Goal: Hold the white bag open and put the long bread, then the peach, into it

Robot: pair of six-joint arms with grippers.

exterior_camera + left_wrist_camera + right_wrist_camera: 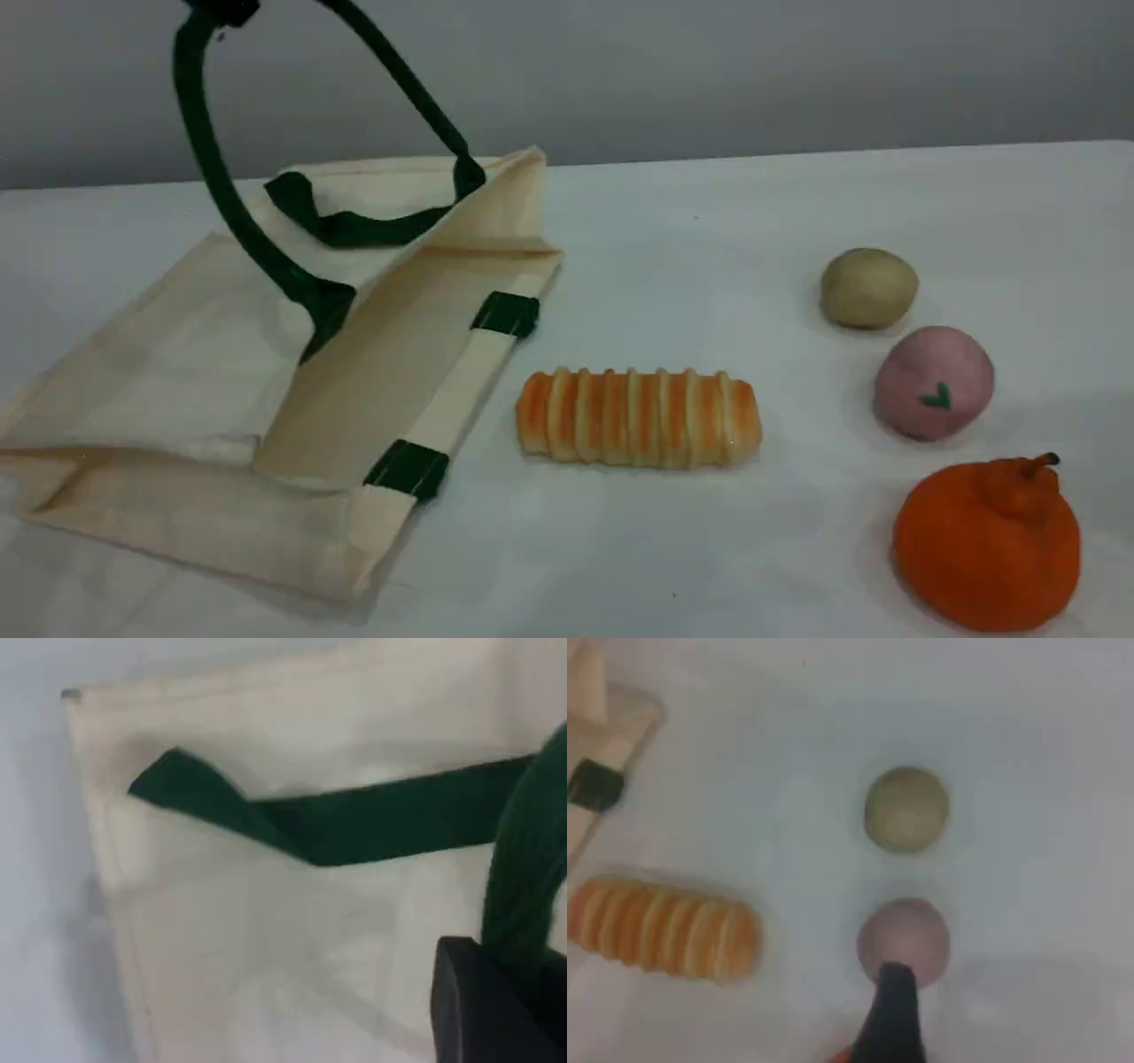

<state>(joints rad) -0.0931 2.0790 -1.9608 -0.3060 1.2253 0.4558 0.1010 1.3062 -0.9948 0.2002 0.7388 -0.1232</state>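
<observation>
The white bag lies at the table's left with its mouth turned to the right. One green handle is pulled up to the top edge, where my left gripper is shut on it. The left wrist view shows that strap running into the gripper, while the other handle lies slack on the cloth. The long bread rests just right of the bag's mouth. Farther right sits the peach. In the right wrist view my right gripper's fingertip hovers over the peach, open and holding nothing, with the bread to the left.
A tan ball sits behind the peach, and a larger orange stemmed fruit in front of it near the table's front right. A grey wall stands behind the table's far edge.
</observation>
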